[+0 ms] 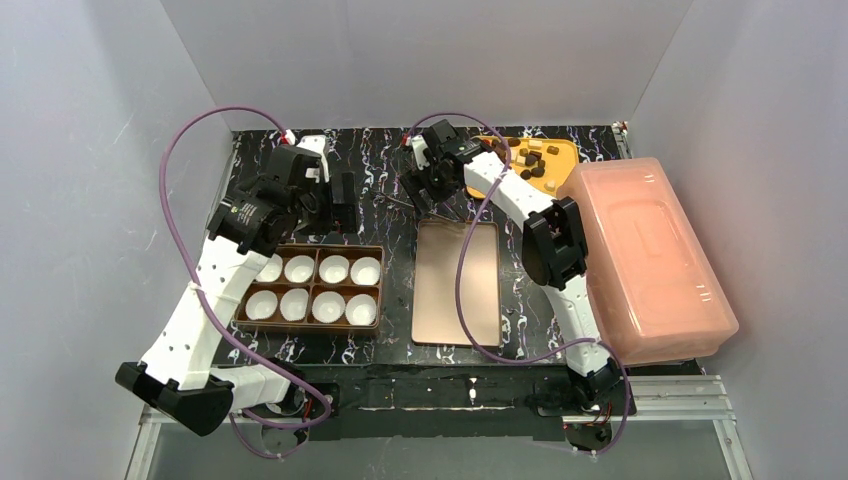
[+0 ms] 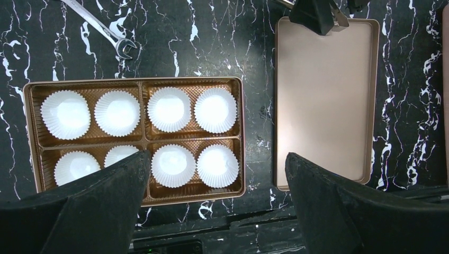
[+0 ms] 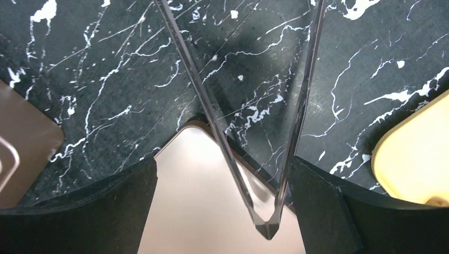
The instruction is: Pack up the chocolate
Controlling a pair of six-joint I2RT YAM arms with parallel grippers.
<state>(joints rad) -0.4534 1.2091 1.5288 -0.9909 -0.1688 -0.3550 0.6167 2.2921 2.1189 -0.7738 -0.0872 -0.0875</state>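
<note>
The left hand (image 2: 216, 157) hovered fully open and empty over the box (image 2: 132, 80) of paper cups (image 2: 169, 108). The right hand (image 3: 222, 161) stood wide too, with metal tongs (image 3: 210, 121) between its fingers, over bare surface (image 3: 106, 79) at the lid (image 3: 201, 201) edge. The chocolate (image 1: 535, 158) lay far right on the yellow tray (image 1: 562, 148) — the tongs likely needed to reach it, then close gently on one chunk.

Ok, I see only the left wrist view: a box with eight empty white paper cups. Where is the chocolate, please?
Observer: The chocolate lies on a yellow tray at the far side of the table, on the right, beyond the lid.
Operator: Is something beside that tray?
Observer: Yes, a big pink plastic box stands along the table's right edge, next to it.
Operator: And the right gripper?
Observer: The right gripper is open above the lid's far edge, the tray on its right.
</note>
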